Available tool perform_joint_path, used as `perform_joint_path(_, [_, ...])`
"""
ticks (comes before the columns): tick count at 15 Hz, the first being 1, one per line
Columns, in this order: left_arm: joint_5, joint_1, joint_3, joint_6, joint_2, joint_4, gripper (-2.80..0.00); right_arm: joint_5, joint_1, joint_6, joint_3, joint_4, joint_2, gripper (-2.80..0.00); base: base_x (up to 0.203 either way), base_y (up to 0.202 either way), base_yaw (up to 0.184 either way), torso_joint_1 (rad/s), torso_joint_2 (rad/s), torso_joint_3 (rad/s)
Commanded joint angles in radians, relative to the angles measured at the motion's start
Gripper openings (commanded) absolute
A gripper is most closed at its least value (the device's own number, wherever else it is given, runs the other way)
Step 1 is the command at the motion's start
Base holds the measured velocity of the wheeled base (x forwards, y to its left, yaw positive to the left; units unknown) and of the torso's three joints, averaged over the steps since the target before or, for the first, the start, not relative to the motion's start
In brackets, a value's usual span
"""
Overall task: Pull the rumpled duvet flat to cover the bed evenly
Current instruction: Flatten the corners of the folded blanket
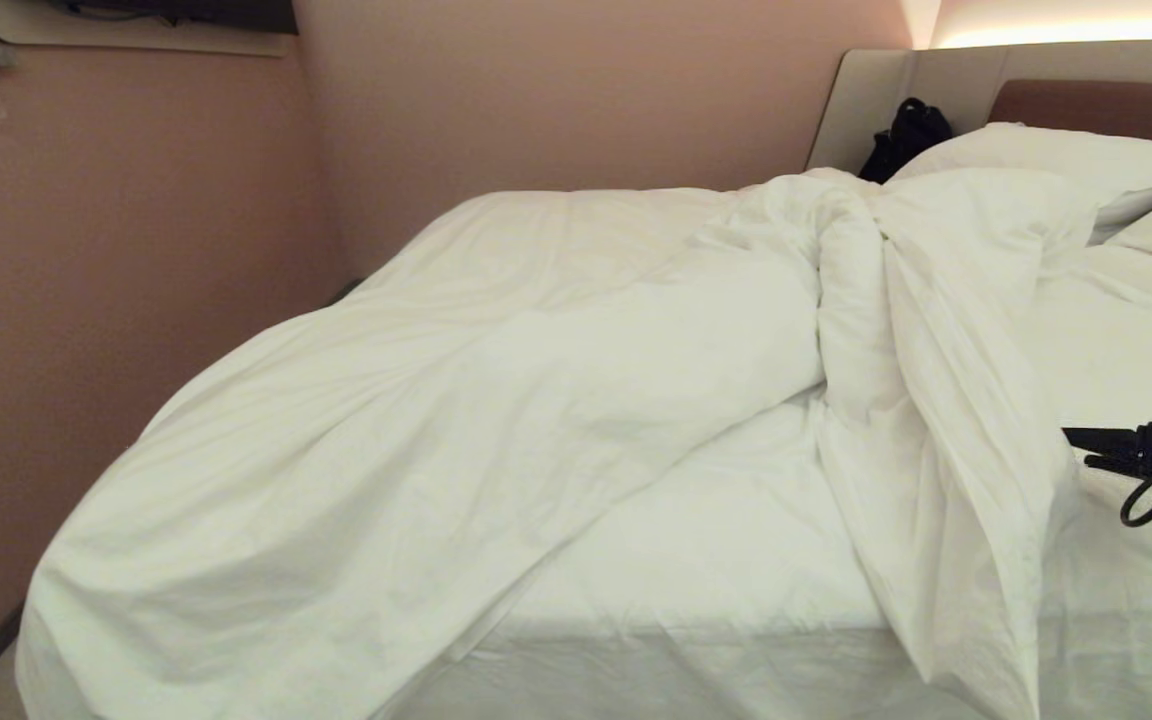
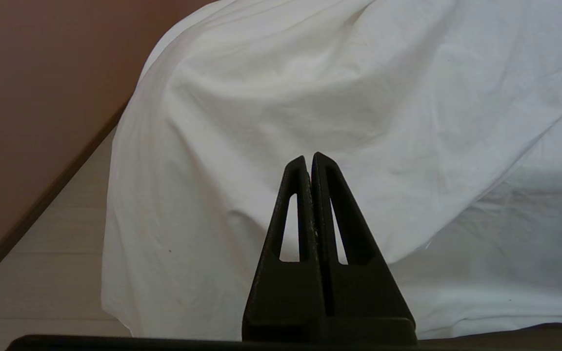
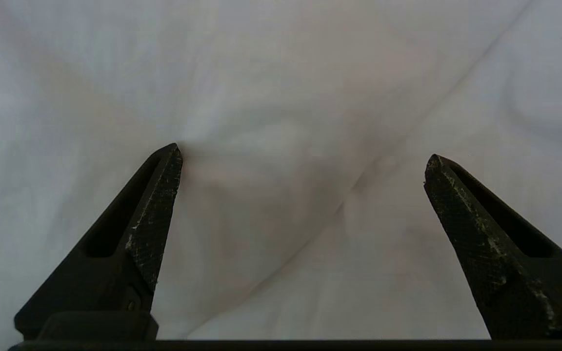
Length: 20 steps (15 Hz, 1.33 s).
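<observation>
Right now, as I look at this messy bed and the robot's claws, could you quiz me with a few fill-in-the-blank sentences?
1. The duvet lies bunched up, leaving the ____ bare on the bed's near side.
2. The right claw is ____ over white fabric.
3. The left claw is ____ and holds nothing.
4. The black object lies by the headboard, beside a ____.

Missing words: sheet; open; shut; pillow

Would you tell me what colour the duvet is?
Plain white, no pattern; the duvet shows best in the head view.
</observation>
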Motion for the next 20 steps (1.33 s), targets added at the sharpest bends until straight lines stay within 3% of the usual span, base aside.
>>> perform_joint_path(1, [0.001, 0.000, 0.000, 0.000, 0.000, -0.001, -2.80, 0.008, 0.016, -0.087, 0.011, -0.001, 0.011, 0.00, 0.000, 0.000, 0.000, 0.000, 0.00, 0.000])
perform_joint_path(8, [0.001, 0.000, 0.000, 0.000, 0.000, -0.001, -2.80, 0.004, 0.053, -0.073, 0.042, -0.104, 0.056, 0.00, 0.000, 0.000, 0.000, 0.000, 0.00, 0.000])
perform_joint_path(16, [0.001, 0.000, 0.000, 0.000, 0.000, -0.001, -2.80, 0.004, 0.055, -0.065, 0.032, -0.107, 0.111, 0.00, 0.000, 0.000, 0.000, 0.000, 0.00, 0.000])
perform_joint_path(20, [0.001, 0.001, 0.000, 0.000, 0.000, -0.001, -2.80, 0.013, 0.055, -0.022, 0.034, -0.121, 0.110, 0.00, 0.000, 0.000, 0.000, 0.000, 0.00, 0.000])
